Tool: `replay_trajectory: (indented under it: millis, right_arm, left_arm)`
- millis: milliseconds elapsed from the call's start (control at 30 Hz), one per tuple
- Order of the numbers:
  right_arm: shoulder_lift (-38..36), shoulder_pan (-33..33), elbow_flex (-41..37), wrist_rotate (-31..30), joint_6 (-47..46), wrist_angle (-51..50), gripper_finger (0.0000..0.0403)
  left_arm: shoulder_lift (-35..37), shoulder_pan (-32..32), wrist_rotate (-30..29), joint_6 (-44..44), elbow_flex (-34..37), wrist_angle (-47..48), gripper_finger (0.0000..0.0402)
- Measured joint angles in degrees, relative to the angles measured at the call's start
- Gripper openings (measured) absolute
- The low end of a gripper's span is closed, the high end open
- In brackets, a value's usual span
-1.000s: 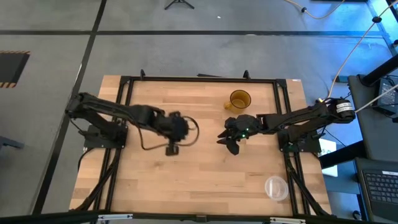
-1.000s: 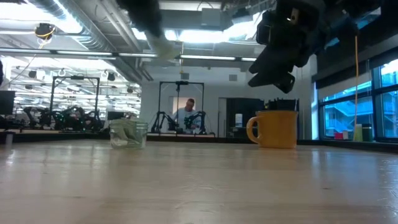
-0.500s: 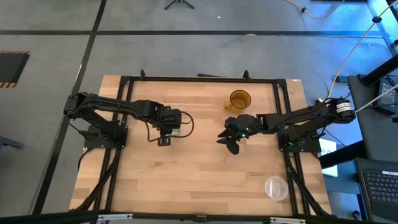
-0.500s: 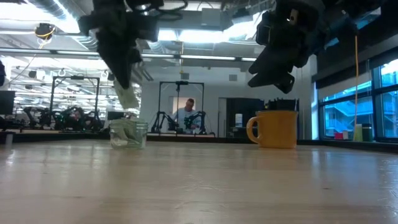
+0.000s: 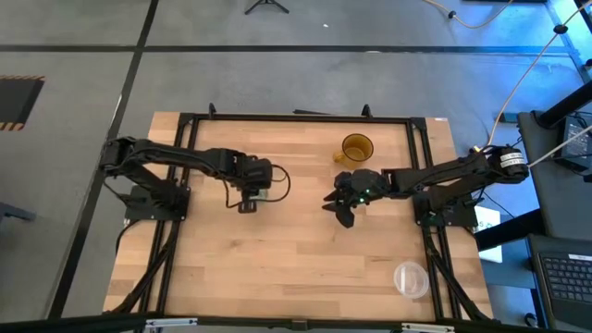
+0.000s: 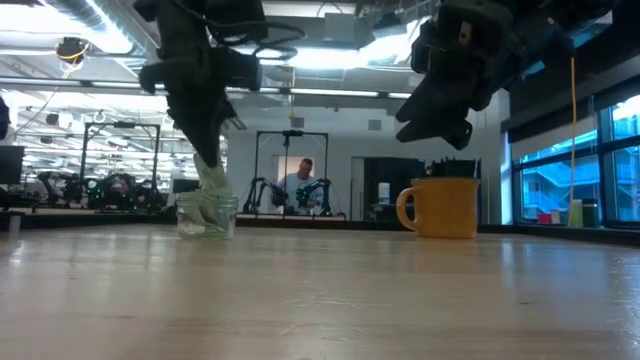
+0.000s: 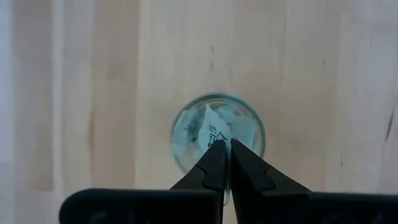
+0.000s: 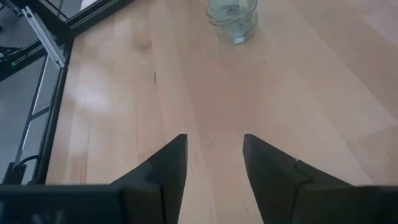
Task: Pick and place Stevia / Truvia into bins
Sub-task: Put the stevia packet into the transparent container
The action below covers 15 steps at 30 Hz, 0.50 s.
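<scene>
We saw left gripper [image 7: 224,147] w/ jaws pinched on a Truvia packet [image 7: 214,130], print unreadable, over the glass cup [image 7: 180,134]; right gripper [image 8: 214,149] jaws apart, empty, near amber mug [image 5: 357,147].

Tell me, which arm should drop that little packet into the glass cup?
The left. Its end effector is shut on the packet right above the glass cup. The right end effector hangs open and empty near the amber mug.

Table [image 5: 305,250] viewed straight down from overhead; level from tabletop; glass cup [image 6: 207,214] shared by low, wrist views.
</scene>
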<state>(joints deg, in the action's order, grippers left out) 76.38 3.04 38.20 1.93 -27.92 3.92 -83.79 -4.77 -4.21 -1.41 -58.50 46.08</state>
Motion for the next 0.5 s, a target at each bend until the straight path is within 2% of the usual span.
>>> replay_trajectory:
  millis: [133,300,500]
  right_arm:
    - [0.0,-0.32,0.0,0.01,0.0,0.0,0.0161]
    - [0.0,-0.3,0.0,0.04,-0.02,-0.09,0.0161]
    - [0.0,-0.3,0.0,0.07,-0.02,-0.17,0.0161]
  left_arm:
    - [-3.17,0.06,1.14,-1.33,0.02,-0.06,0.0005]
    - [-8.19,0.02,-2.94,-1.36,0.02,-0.05,0.0006]
    - [-12.47,0.06,-3.23,-1.38,0.02,-0.03,0.0012]
